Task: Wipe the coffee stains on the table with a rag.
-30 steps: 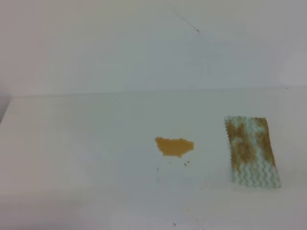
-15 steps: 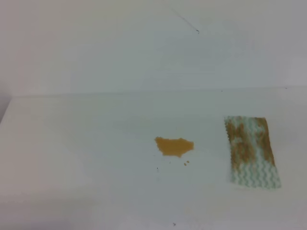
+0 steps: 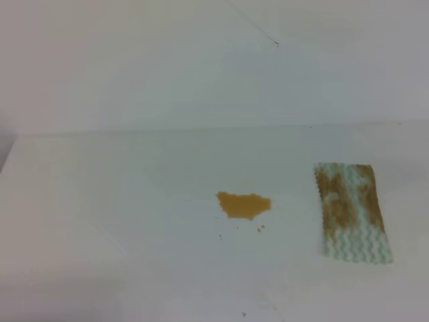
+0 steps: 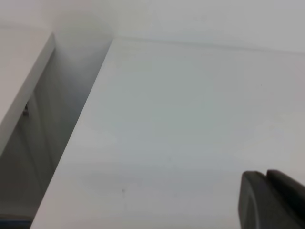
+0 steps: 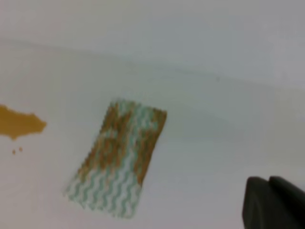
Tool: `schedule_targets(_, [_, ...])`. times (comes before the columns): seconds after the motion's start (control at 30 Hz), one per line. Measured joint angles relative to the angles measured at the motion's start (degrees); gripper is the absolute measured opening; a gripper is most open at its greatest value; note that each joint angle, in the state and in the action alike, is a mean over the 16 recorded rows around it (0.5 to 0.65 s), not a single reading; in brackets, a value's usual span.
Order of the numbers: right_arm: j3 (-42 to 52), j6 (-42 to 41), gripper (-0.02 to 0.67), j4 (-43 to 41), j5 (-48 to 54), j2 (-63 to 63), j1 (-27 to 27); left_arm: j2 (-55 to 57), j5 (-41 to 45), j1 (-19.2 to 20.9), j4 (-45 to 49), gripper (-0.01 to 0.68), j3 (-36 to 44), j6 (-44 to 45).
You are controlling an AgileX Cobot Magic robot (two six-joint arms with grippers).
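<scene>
right hand [image 5: 274, 202] closed, empty; left hand [image 4: 271, 200] unclear. risks missing flat rag [image 3: 352, 211], smearing coffee stains [image 3: 243, 204] across counter [image 3: 134, 201].

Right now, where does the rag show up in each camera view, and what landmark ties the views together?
Exterior high: the rag lies flat at right of centre on the table.
Left wrist: not in it; only bare table and a dark gripper corner.
Right wrist: left of centre, slanted.
Shared landmark: the coffee stains, left of the rag in both exterior and right wrist views, apart from it.
</scene>
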Motion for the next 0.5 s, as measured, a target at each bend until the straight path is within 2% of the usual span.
schedule_targets(0.3, [-12.02, -13.40, 0.000, 0.02, 11.99, 19.44, 5.18, -0.10, 0.05, 0.00, 0.00, 0.001, 0.13, 0.00])
schedule_targets(0.5, [-19.52, -13.78, 0.050, 0.08, 15.07, 31.77, 8.59, 0.10, 0.11, 0.00, 0.00, 0.001, -0.13, 0.00])
